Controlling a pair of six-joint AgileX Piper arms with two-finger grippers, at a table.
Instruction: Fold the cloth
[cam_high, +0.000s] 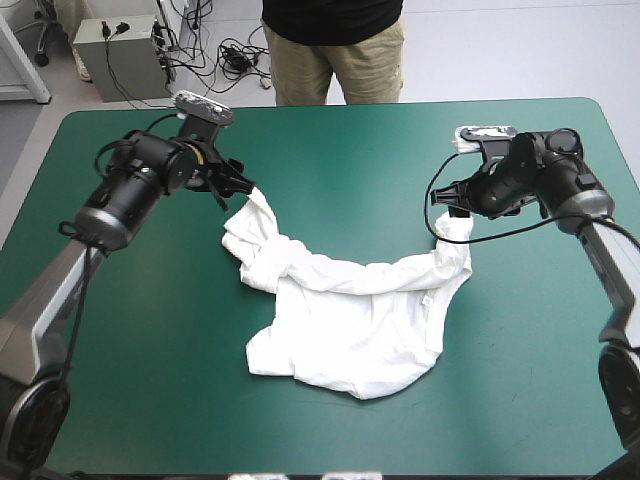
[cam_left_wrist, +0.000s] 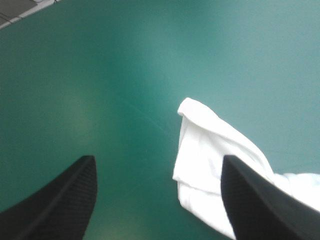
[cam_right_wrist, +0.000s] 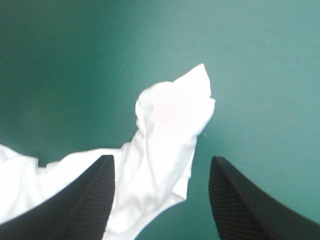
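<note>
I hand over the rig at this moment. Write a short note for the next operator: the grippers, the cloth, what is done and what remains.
Grippers: left gripper has its jaws open and holds nothing; one end of the T-shirt lies just ahead of it. The right gripper also has its jaws open, with the other end lying between them, not gripped.
Cloth: mid-table on the teal-green cover, crumpled, in a U shape with both ends toward the far edge.
Done: no fold visible.
Left: probably grip both ends, spread flat, then fold.

High overview, wrist cameras close over T-shirt (cam_high: 350, 320)
</note>
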